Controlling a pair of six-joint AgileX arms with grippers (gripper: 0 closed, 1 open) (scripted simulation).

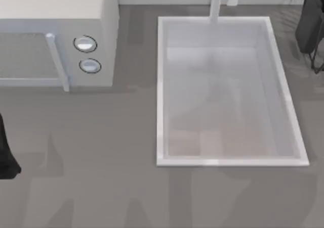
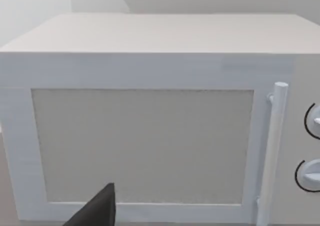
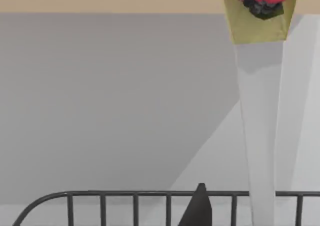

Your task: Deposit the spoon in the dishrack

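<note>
In the right wrist view the spoon [image 3: 260, 136] stands close in front of the camera. Its long white handle rises from the picture's lower edge to a yellowish neck and a red end. My right gripper [image 3: 230, 220] is shut on it, with one dark fingertip [image 3: 200, 211] beside the handle. Behind them runs the dishrack's [image 3: 135, 201] top rail of thin black bars. In the top view the dishrack [image 1: 310, 28] is a dark shape with thin wires at the far right edge. My left gripper [image 2: 97, 211] is parked at the table's left edge [image 1: 6, 157], facing the microwave.
A big white sink basin [image 1: 161, 86] with a faucet [image 1: 216, 5] takes up the middle right of the table. A white microwave [image 1: 55, 15] stands at the back left, its door [image 2: 145, 146] closed. Bare grey counter lies in front.
</note>
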